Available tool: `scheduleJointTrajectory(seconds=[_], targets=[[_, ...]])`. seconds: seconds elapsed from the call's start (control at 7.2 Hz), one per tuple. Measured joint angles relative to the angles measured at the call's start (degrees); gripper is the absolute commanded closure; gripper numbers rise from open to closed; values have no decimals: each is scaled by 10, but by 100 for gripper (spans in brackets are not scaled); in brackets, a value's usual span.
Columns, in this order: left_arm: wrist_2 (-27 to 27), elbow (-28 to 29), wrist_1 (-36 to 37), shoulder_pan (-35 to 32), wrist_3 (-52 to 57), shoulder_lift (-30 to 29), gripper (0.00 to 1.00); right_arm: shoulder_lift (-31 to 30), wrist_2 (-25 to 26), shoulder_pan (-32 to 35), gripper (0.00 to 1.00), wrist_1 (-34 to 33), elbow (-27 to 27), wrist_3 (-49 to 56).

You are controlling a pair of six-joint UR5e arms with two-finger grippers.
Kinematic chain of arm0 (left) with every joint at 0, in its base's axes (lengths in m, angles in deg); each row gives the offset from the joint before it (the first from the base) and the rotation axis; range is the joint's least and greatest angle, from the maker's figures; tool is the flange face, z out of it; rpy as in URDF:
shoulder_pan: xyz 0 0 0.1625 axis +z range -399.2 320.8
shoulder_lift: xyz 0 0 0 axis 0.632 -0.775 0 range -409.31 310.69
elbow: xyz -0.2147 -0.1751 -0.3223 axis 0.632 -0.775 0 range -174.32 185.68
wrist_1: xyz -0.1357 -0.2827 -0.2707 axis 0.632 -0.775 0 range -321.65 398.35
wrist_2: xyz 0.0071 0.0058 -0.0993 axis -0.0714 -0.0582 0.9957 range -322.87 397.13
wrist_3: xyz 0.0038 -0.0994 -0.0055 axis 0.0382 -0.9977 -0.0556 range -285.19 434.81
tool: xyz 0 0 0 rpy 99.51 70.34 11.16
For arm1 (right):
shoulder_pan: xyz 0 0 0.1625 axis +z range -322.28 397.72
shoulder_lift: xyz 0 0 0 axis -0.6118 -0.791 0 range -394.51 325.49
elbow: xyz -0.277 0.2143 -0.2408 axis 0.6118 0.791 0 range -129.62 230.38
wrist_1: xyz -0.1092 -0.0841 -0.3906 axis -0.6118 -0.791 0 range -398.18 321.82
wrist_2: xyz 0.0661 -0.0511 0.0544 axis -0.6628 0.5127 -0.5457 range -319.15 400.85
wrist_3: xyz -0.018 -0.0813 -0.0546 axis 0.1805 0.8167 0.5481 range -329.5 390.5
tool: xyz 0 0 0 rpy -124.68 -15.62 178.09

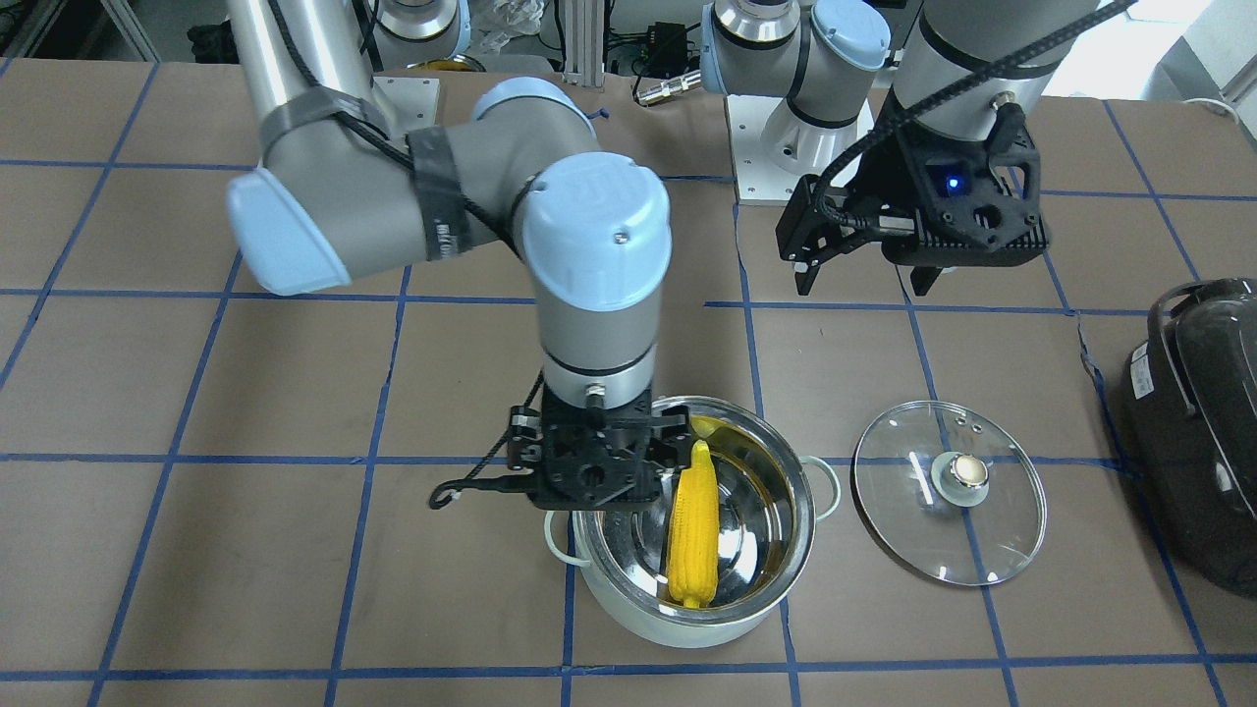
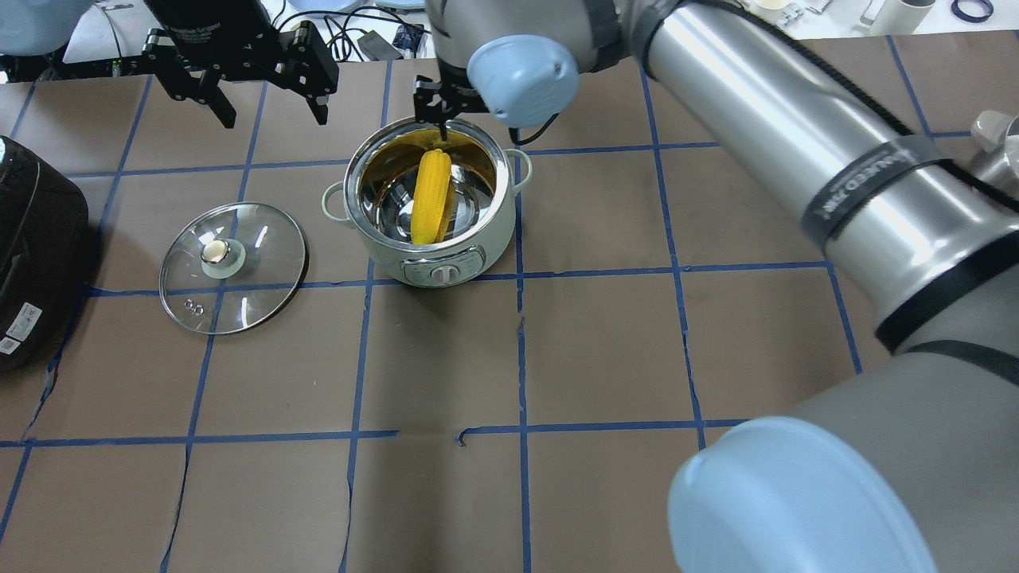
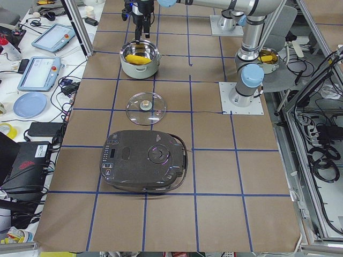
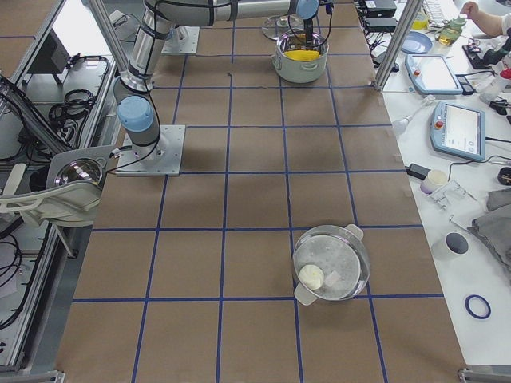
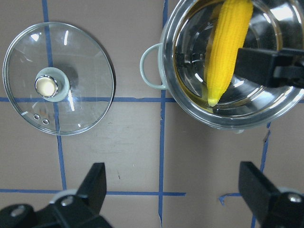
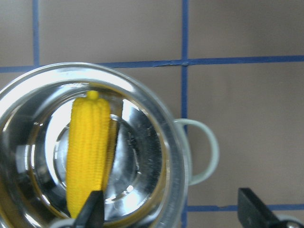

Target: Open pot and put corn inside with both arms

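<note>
Overhead exterior, corn in pot, left hand spread, right hand spread (mostly hidden)

One camera sits high behind the robot and looks down on the desk. One faces the robot from across it. Two far ones watch from the desk's ends. Two ride on the wrists, close up, looking straight down. All six see the pot.

two open pots, one corn cob, one loose lid, one dark cooker, two grippers: left gripper, right gripper.
</note>
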Motion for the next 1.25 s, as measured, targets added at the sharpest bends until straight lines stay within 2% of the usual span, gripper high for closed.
scheduleJointTrajectory(seconds=[0.42,0.56,0.83,1.25], targets=[[-1,-25,13,-3,1,22,0,-125,-14,-126,0,12,-135,158],[1,-30,15,-3,1,25,0,-170,-25,-159,0,25,-163,193],[2,-34,16,-2,2,28,0,-243,-30,-174,0,88,-170,207],[2,-42,16,1,2,32,0,-285,-31,-156,0,150,-150,206]])
